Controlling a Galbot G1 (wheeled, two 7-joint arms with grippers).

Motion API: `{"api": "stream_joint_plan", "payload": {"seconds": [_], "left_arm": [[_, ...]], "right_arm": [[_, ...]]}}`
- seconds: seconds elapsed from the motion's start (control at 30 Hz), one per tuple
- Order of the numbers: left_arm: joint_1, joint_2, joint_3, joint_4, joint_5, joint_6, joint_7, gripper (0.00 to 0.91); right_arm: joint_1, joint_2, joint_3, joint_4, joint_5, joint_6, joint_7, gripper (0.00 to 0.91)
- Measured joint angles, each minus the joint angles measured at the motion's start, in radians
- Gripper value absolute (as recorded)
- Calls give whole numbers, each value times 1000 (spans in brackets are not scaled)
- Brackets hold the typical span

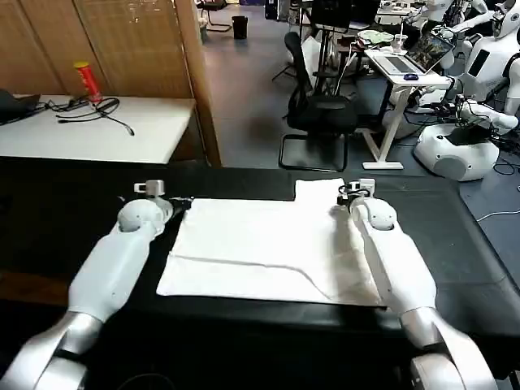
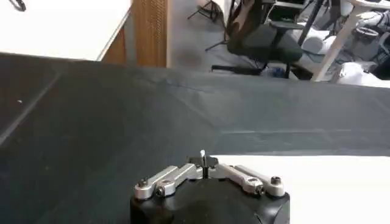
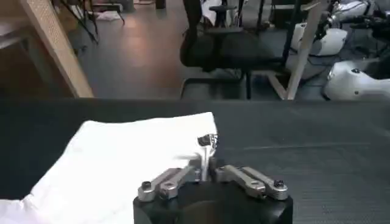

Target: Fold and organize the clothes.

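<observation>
Lying flat on the black desk (image 1: 73, 211), the white T-shirt (image 1: 260, 252) sits between both arms. Left tool (image 2: 202, 159) and right tool (image 3: 206, 146) each look pinched together, possibly on its far corners.

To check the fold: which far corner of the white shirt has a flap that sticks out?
On the T-shirt, the far right corner, beside the right pincer; the far left corner is square.

Black worktable (image 1: 244, 175) in fgd; white side table (image 1: 97, 134) at 10 o'clock, wood partition (image 1: 122, 41) behind; office chair (image 1: 321, 110), desk w/ laptop (image 1: 402, 69) at 1 o'clock; grey floor (image 1: 252, 89).
</observation>
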Motion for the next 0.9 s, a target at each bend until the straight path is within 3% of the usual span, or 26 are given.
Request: {"api": "stream_joint_plan", "payload": {"seconds": [0.23,0.43,0.77,0.9], "left_arm": [[22,23,-3,-65,-24,9,-27,68],[72,66,-12,-194,-77,32,-66,68],[266,191,-86,-520,-116,85,-112,68],[378,251,-125,-644,-124,85,-116,68]], "right_arm": [[-70,-55,3,157,43,-15,-1,0],[-178,-129,24,346,66,-74,5,0],[-391,-261,76,651,129,-234,40,0],[-478,-309,99,758,130,-238,41,0]]}}
